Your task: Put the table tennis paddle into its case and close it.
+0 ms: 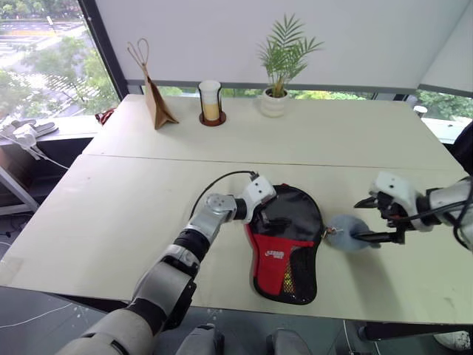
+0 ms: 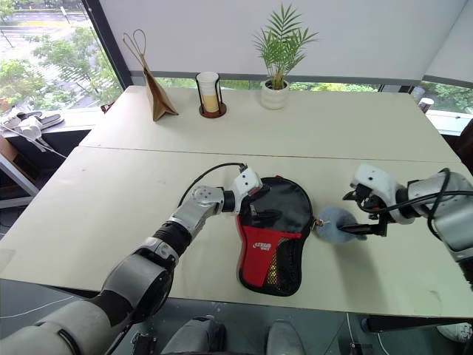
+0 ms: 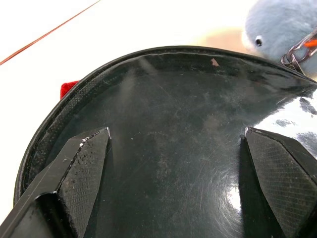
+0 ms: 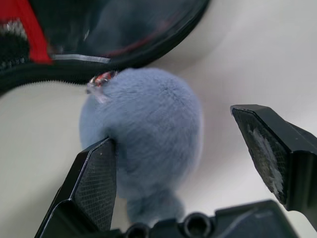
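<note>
— Fingers first: how do they stand?
— Both pairs are spread wide. Those of the left gripper (image 3: pixel 176 144) lie on the glossy black top of the case (image 1: pixel 288 248), one finger (image 3: pixel 81 176) near the curved edge, the other further in, with nothing pinched between them. The right gripper (image 4: pixel 190 168) has its jaws apart around the grey-blue plush charm (image 4: pixel 148 139); one finger (image 4: pixel 96 181) touches the fur, the other stands off from it, so nothing is clamped.
— Now the scene, biggest thing down.
— A pale table (image 1: pixel 111 214), made of two boards with a seam running across, fills the middle. On its near half lies the case, flat, round end toward the far side, the red panel and mesh pocket with the small white logo toward the near edge. The left gripper rests on its upper left part.
— And the table tennis paddle?
— I cannot make it out; whether it lies inside the case I cannot tell.
— What else?
— At the far edge stand a potted palm (image 1: pixel 281 63), a brown paper bag (image 1: pixel 155 100) with looped handles, and a tall cup (image 1: pixel 211 102) on a dark coaster. The charm lies on the table just right of the case, joined to its edge by a small metal clasp (image 4: pixel 99 82).
</note>
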Controlling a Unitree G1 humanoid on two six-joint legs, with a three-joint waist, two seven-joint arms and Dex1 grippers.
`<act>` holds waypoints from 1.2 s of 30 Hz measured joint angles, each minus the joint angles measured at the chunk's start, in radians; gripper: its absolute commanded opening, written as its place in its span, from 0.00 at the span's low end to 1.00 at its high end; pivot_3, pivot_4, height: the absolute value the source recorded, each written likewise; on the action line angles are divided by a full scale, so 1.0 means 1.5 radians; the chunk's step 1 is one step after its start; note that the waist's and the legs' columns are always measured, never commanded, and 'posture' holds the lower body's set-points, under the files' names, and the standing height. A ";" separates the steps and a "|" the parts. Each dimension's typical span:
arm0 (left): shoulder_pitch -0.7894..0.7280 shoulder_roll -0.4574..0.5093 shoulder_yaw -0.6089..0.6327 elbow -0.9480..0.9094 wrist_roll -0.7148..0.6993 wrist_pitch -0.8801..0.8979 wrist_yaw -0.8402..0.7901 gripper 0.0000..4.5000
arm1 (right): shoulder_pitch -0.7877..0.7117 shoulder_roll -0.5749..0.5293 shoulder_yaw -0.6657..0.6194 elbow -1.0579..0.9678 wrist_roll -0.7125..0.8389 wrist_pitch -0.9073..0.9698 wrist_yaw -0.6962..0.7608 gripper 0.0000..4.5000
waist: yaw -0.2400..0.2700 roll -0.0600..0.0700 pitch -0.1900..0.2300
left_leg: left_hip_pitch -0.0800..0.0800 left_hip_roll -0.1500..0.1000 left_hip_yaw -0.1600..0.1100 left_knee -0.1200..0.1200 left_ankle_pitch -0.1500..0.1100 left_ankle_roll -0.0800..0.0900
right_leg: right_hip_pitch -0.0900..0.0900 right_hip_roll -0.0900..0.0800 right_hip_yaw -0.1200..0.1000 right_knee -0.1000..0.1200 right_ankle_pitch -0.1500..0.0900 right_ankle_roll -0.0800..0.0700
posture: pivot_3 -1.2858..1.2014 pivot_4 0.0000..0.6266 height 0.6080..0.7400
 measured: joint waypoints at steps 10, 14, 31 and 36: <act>0.002 0.001 0.000 -0.003 0.000 0.000 0.003 1.00 | -0.037 0.021 0.049 0.015 -0.022 0.065 0.027 0.51 | 0.000 0.000 0.000 | 0.000 0.000 0.000 0.000 0.000 0.000 | 0.000 0.000 0.000 0.000 0.000 0.000 | 0.52 0.24 1.00; 0.003 0.001 0.000 -0.003 0.000 0.000 0.003 1.00 | -0.031 0.020 0.038 -0.005 -0.014 0.098 0.033 0.08 | 0.000 0.000 0.000 | 0.000 0.000 0.000 0.000 0.000 0.000 | 0.000 0.000 0.000 0.000 0.000 0.000 | 0.52 0.24 1.00; 0.003 -0.008 -0.007 0.003 0.004 -0.009 0.007 1.00 | 0.261 -0.094 -0.162 -0.272 0.117 0.267 0.058 0.00 | 0.008 0.000 0.000 | -0.001 0.000 -0.001 -0.001 0.000 0.000 | 0.000 -0.001 -0.001 -0.003 0.000 0.000 | 0.52 0.24 1.00; 0.002 -0.015 -0.019 0.003 0.004 -0.010 0.017 1.00 | 0.296 -0.095 -0.178 -0.307 0.122 0.261 0.051 0.00 | 0.019 0.000 0.001 | -0.001 0.000 -0.001 -0.001 0.000 0.000 | 0.000 -0.001 -0.001 -0.004 0.000 0.000 | 0.52 0.24 1.00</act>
